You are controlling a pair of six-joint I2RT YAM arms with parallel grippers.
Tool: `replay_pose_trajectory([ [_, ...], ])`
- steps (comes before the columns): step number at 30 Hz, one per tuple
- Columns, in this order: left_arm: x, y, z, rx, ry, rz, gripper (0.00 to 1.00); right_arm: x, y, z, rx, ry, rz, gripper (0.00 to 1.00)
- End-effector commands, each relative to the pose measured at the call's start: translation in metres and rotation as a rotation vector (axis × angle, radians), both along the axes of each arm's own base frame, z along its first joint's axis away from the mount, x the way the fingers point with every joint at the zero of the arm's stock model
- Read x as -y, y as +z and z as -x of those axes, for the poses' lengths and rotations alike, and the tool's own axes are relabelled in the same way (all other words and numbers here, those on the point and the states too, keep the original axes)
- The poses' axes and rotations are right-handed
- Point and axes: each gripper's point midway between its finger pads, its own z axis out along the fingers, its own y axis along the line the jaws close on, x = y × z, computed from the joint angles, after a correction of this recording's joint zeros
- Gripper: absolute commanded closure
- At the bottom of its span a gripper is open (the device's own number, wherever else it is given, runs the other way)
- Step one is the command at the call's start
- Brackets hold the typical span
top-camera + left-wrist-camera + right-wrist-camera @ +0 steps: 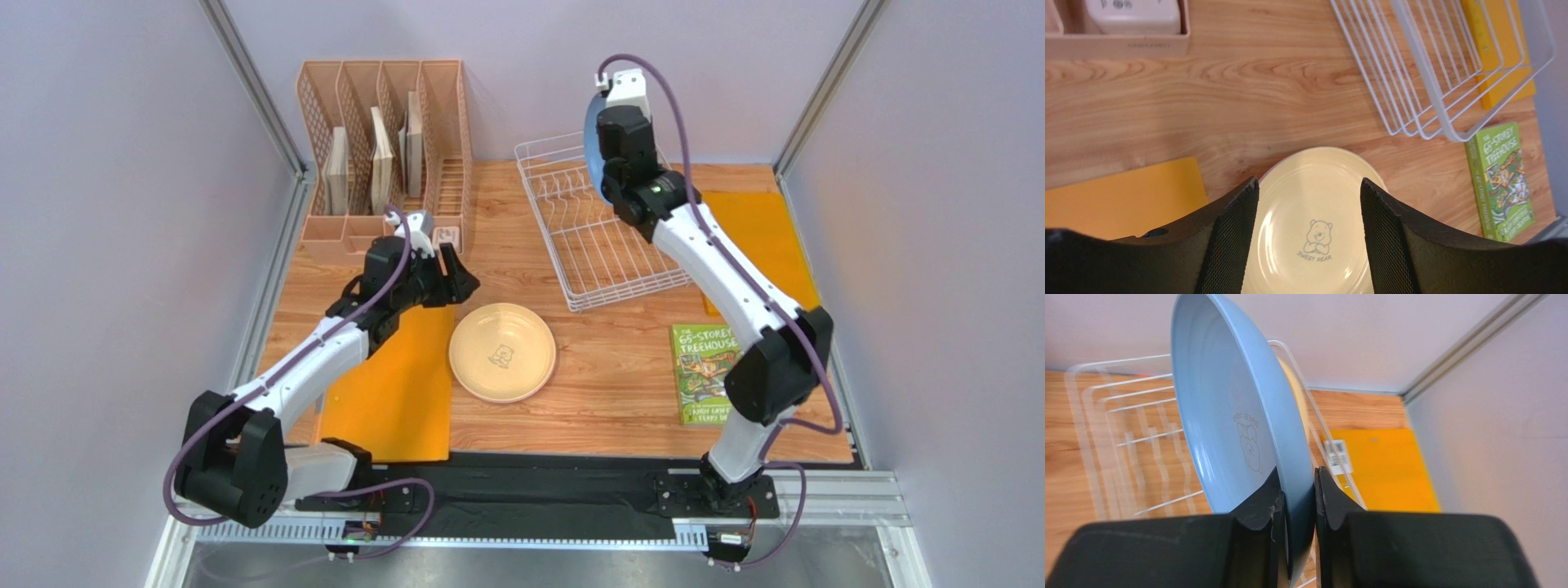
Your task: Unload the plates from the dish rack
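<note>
My right gripper (1296,496) clamps the blue plate (1229,416) upright over the dish rack (601,245), seemingly clear of it; my left gripper (1309,184) hangs open above the yellow plate (502,353) on the worktop (613,355).

The pale yellow plate (502,353) lies flat on the table, face up, with a little bear drawn in the middle. The blue plate (1229,416) stands on its edge above the white wire dish rack (601,257), its rim pinched by the right gripper (1298,502). A cream plate (1295,392) peeks out just behind it.
</note>
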Motion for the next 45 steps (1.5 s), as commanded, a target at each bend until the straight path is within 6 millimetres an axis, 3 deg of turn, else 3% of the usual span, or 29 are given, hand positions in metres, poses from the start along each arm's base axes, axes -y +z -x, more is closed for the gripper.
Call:
replay_pose_trajectory([
  [1,0.014,0.043,-0.006,0.095,-0.072,0.046,0.32,-0.026,-0.003,0.044,-0.102,0.179,-0.256,1.0],
  [3,0.018,0.051,-0.008,0.109,-0.084,0.062,0.32,-0.037,-0.021,0.056,-0.163,0.229,-0.324,1.0],
  [5,0.02,0.058,-0.008,0.123,-0.088,0.076,0.32,-0.043,-0.024,0.067,-0.19,0.27,-0.4,1.0],
  [7,0.022,0.068,-0.01,0.161,-0.087,0.105,0.31,-0.065,-0.046,0.082,-0.281,0.366,-0.519,1.0],
  [9,0.024,0.076,-0.01,0.188,-0.093,0.126,0.3,-0.083,-0.048,0.095,-0.312,0.46,-0.602,1.0],
  [10,0.024,0.077,-0.01,0.189,-0.092,0.132,0.3,-0.091,-0.059,0.104,-0.353,0.488,-0.644,1.0],
  [23,0.013,0.072,-0.005,0.212,-0.023,0.146,0.3,-0.139,-0.066,0.135,-0.465,0.701,-0.894,1.0],
  [29,0.007,0.071,-0.005,0.22,0.008,0.139,0.31,-0.152,-0.067,0.146,-0.512,0.766,-0.974,1.0],
  [31,0.007,0.072,-0.006,0.224,0.006,0.136,0.36,-0.156,-0.069,0.148,-0.524,0.78,-1.012,1.0],
  [32,0.007,0.072,-0.006,0.224,0.004,0.136,0.55,-0.157,-0.069,0.151,-0.534,0.793,-1.026,1.0],
  [34,0.007,0.072,-0.006,0.225,0.007,0.138,0.85,-0.159,-0.07,0.152,-0.54,0.803,-1.048,1.0],
  [35,0.008,0.071,-0.007,0.223,0.006,0.138,0.95,-0.159,-0.07,0.153,-0.551,0.814,-1.059,1.0],
  [36,0.008,0.07,-0.007,0.22,0.004,0.138,1.0,-0.16,-0.071,0.153,-0.557,0.818,-1.066,1.0],
  [39,0.01,0.069,-0.006,0.226,-0.008,0.14,1.0,-0.162,-0.07,0.154,-0.567,0.839,-1.078,1.0],
  [42,0.009,0.07,-0.004,0.234,-0.011,0.144,1.0,-0.16,-0.072,0.151,-0.568,0.831,-1.079,0.79],
  [43,0.008,0.07,-0.003,0.236,-0.006,0.141,1.0,-0.158,-0.073,0.148,-0.557,0.815,-1.074,0.59],
  [45,0.005,0.069,-0.001,0.237,0.005,0.135,1.0,-0.148,-0.08,0.142,-0.56,0.764,-1.062,0.41],
])
